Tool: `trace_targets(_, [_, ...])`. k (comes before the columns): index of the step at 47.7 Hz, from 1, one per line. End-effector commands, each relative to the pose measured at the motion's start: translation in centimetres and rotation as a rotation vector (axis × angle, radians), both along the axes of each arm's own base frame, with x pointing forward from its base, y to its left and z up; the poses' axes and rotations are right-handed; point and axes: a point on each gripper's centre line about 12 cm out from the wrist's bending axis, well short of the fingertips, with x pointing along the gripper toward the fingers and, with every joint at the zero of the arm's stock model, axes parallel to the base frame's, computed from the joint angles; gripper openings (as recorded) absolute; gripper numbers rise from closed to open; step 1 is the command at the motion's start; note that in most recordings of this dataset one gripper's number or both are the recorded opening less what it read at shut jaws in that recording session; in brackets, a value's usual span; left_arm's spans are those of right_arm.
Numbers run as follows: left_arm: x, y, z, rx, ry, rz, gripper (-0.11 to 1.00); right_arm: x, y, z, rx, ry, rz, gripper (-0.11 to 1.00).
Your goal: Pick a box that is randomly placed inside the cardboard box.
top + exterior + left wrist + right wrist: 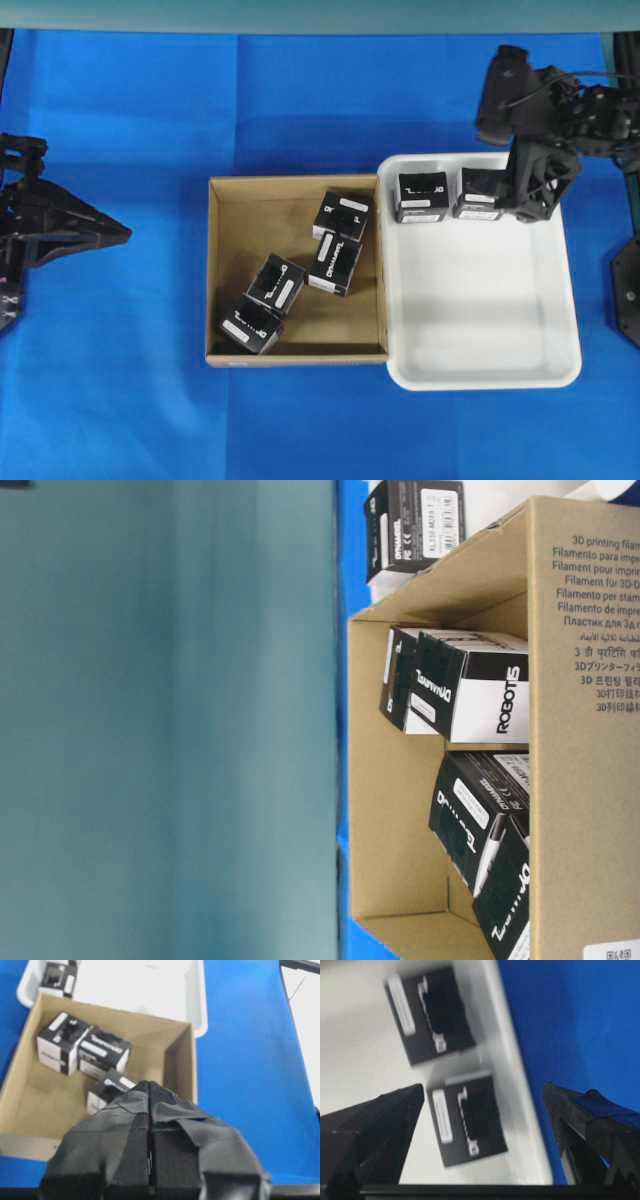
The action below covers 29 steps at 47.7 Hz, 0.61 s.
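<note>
Blue counter under everything. At centre, the cardboard box, brown, shallow and low-walled, touching the left wall of a white plastic tray just beside it. Four black boxes with white label strips inside the cardboard box: one against the far right wall, a second touching it just below, a third nearer the middle, tilted, and a fourth touching that one, near the front left corner. Two more look-alikes in the tray, side by side along its far wall: one in the far left corner, another just to its right. Right gripper over the tray's far right part, fingers spread wide and holding nothing; from the right wrist view, one finger over the tray floor and the other past the tray's rim over the blue cloth, with a black box lying free on the tray floor between them and another beyond it. Left gripper well apart from the boxes, at the left edge of the counter, fingers pressed together, nothing between them, pointed toward the cardboard box. From the table-level view, printed lettering on the cardboard box's outer wall.
</note>
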Motion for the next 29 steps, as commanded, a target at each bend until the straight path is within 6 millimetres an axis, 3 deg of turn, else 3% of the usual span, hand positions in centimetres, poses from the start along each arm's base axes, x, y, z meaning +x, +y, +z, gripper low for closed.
trace_targets(1, [0.1,0.1,1.0,0.003,-0.029,0.002,-0.07,0.2,0.2,1.5,-0.015,-0.084,-0.010,0.99])
trace_targets(9, [0.1,0.1,0.9,0.007,-0.026,0.001,-0.07,0.0,0.8,3.3,0.010,-0.223,-0.063,0.99])
trace_targets(29, [0.0,0.1,1.0,0.016,-0.031,-0.001,-0.07,-0.3,5.1,7.5,-0.056,-0.562,0.085,0.99])
